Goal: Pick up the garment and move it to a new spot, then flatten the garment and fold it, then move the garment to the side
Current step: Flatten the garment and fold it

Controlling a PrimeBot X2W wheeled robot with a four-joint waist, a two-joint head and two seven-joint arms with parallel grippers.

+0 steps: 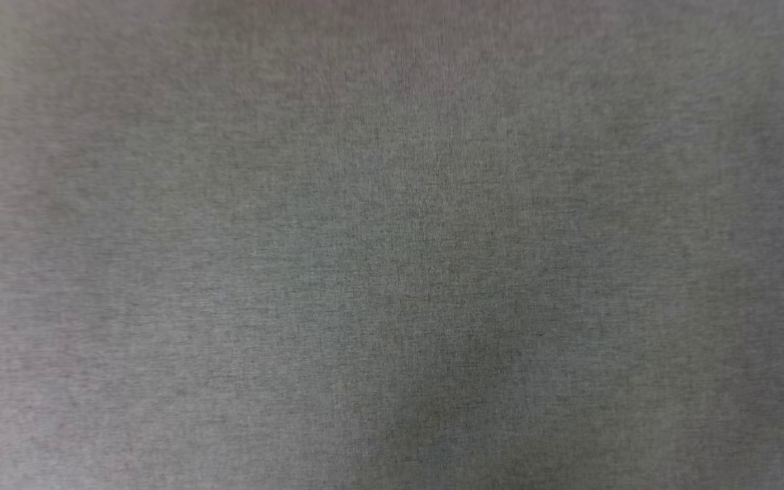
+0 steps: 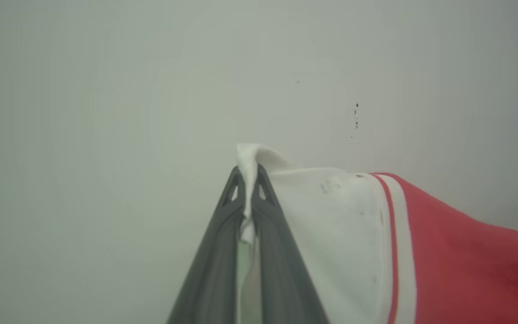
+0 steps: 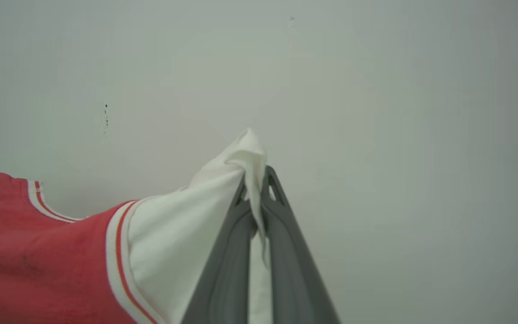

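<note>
In the left wrist view my left gripper [image 2: 248,172] is shut on a pinch of white sleeve cloth of the garment [image 2: 457,256], whose red body with a red-white striped seam stretches off to the right. The right wrist view has my right gripper [image 3: 255,175] shut on the other white sleeve, with the garment [image 3: 38,252] running red to the left, a striped neckline edge showing. The cloth hangs taut between the two grips, in front of a pale plain surface. Any lettering is hidden.
A pale grey-white surface [image 2: 151,90] lies behind both grippers, with a few small dark specks [image 2: 356,114]. The head view is a blurred grey woven-looking surface [image 1: 392,245] seen close up.
</note>
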